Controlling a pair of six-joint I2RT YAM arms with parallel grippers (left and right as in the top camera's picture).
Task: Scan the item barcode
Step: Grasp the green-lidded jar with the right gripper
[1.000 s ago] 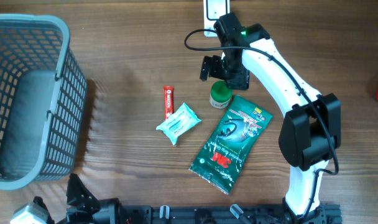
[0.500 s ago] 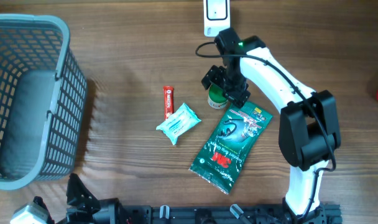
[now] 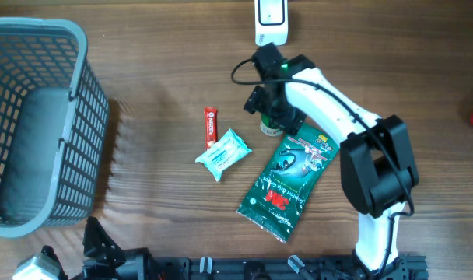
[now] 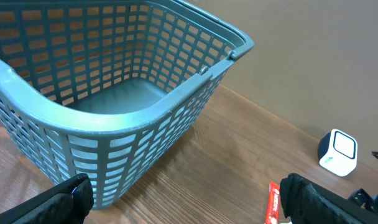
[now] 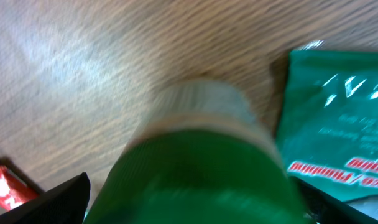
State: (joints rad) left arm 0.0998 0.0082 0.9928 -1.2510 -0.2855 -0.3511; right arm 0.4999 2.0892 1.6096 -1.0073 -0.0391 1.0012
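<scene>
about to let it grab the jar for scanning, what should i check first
1. right gripper open: ok.
2. green-capped jar between its jaws: ok in the wrist view, though blurred.
3. Barcode position on the jar: cannot tell.
4. green packet clear of the jar: cannot tell, its edge lies right beside it.
5. white scanner uncovered, beyond the jar: ok.
6. left gripper open, away by the basket: ok.
</scene>
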